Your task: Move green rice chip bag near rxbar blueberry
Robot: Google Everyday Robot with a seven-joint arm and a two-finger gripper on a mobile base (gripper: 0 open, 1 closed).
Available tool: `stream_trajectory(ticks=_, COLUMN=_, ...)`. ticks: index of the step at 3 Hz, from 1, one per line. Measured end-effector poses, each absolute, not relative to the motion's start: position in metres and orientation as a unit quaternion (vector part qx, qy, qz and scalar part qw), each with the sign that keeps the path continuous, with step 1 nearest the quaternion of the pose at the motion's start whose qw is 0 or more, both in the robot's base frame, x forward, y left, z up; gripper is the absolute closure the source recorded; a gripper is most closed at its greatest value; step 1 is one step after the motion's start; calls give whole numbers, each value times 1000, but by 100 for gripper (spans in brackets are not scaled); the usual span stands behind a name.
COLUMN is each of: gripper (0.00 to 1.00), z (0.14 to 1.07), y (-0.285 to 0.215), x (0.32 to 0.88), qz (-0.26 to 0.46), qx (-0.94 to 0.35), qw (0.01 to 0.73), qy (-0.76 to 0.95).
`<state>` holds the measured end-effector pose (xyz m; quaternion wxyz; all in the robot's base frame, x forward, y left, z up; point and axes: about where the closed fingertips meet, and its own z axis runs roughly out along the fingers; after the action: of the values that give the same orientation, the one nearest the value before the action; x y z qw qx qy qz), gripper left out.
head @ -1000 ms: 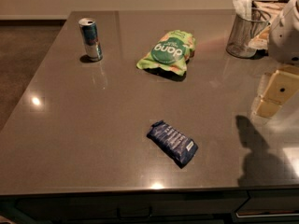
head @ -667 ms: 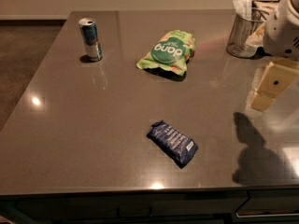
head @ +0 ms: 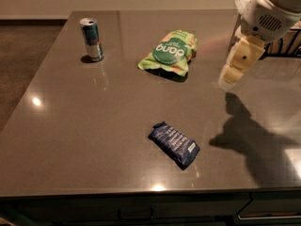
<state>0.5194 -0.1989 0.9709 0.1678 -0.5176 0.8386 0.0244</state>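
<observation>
The green rice chip bag (head: 170, 53), a light-green pouch with a dark green round "dang" label, lies flat on the grey table (head: 70, 126) at the back middle. The rxbar blueberry (head: 174, 143), a dark-blue flat wrapper, lies near the front edge, well apart from the bag. My gripper (head: 230, 76) hangs above the table at the right, to the right of the bag and not touching it. It holds nothing that I can see.
A blue-and-silver drink can (head: 91, 39) stands upright at the back left. A dark container (head: 287, 41) sits at the back right, mostly behind my arm. The table's front edge runs just below the bar.
My arm and gripper have moved left and further over the table, toward the chip bag. The bag, bar and can have not moved.
</observation>
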Motion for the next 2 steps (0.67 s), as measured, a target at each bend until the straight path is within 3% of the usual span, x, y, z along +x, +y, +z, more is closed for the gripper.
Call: stream_trajectory(ticks=2, gripper=0, z=956, y=-169, x=592, qz=32, qx=-407, qw=196, qy=891)
